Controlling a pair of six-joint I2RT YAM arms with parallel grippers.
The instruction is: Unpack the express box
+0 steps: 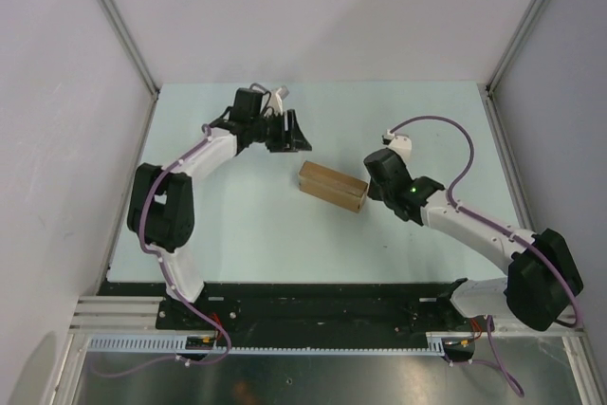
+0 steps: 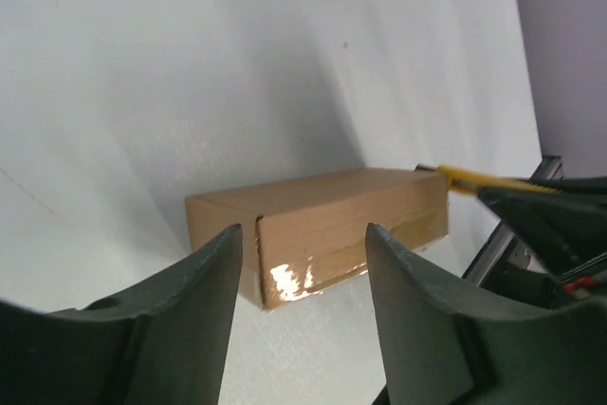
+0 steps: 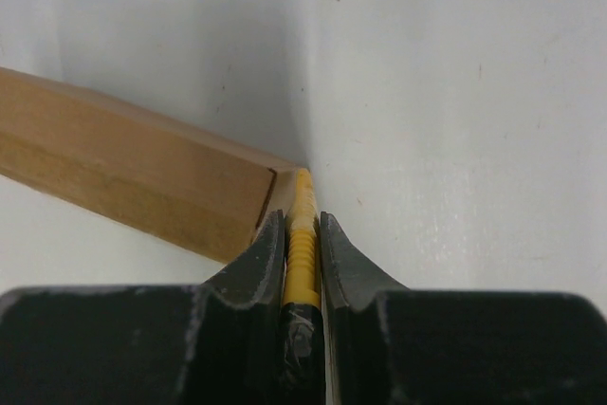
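The express box is a flat brown carton lying closed on the table's middle. It also shows in the left wrist view and the right wrist view. My right gripper is shut on the yellow-and-black utility knife, whose tip touches the box's right end. In the top view the right gripper is at that end. My left gripper is open and empty, a little behind and left of the box; its fingers frame the box's near corner.
A white bracket sits on top of the left wrist. Metal frame posts and white walls bound the table on both sides and at the back.
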